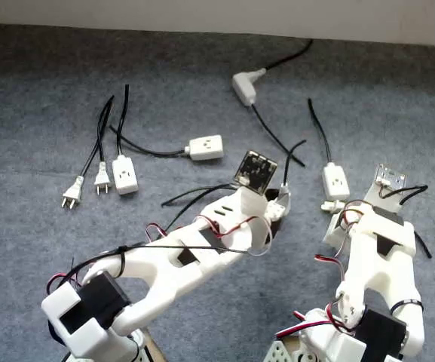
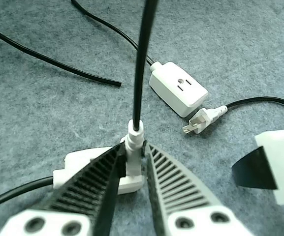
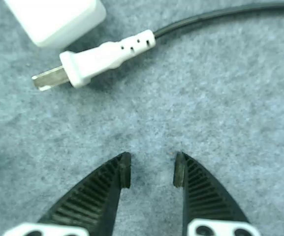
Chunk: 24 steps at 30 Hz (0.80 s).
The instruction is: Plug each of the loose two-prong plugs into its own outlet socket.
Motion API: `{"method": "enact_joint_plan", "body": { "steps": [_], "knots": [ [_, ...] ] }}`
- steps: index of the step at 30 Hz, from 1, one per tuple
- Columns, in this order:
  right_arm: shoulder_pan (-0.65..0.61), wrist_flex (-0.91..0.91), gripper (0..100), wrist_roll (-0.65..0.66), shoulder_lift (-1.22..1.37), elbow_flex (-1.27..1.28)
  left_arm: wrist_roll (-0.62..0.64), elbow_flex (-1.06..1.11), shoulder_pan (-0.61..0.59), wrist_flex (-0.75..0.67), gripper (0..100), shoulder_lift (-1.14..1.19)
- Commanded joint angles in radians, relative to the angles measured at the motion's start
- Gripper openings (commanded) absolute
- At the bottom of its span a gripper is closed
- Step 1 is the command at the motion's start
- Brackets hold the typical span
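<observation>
Our left gripper (image 2: 133, 164) grips a white two-prong plug (image 2: 133, 136), upright on an outlet socket (image 2: 75, 166); our right gripper (image 3: 151, 169) hangs parted over the carpet (image 3: 230, 103), near a loose plug (image 3: 97, 55) lying just beside a second socket (image 3: 53, 17).

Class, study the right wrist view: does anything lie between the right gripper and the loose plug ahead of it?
Nothing visible does. Only bare carpet lies between the open right gripper and the loose plug; the socket block sits beyond the plug.
</observation>
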Motion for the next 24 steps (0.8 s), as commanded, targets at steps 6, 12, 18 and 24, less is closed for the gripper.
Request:
{"method": "enact_joint_plan", "body": {
  "steps": [6, 12, 18, 24],
  "knots": [
    [0.018, -0.021, 16.6, -0.011, 0.007, 0.002, -0.028, -0.001, -0.004, -0.012, 1, -0.028],
    [0.018, -0.021, 16.6, -0.011, 0.007, 0.002, -0.224, 0.031, 0.002, -0.012, 1, -0.028],
    [0.002, -0.022, 16.6, -0.011, 0.007, 0.002, -0.245, 0.031, -0.002, -0.012, 1, -0.024],
    [0.001, -0.022, 16.6, -0.011, 0.007, 0.002, -0.190, 0.015, -0.038, 0.057, 1, -0.021]
  ]
}}
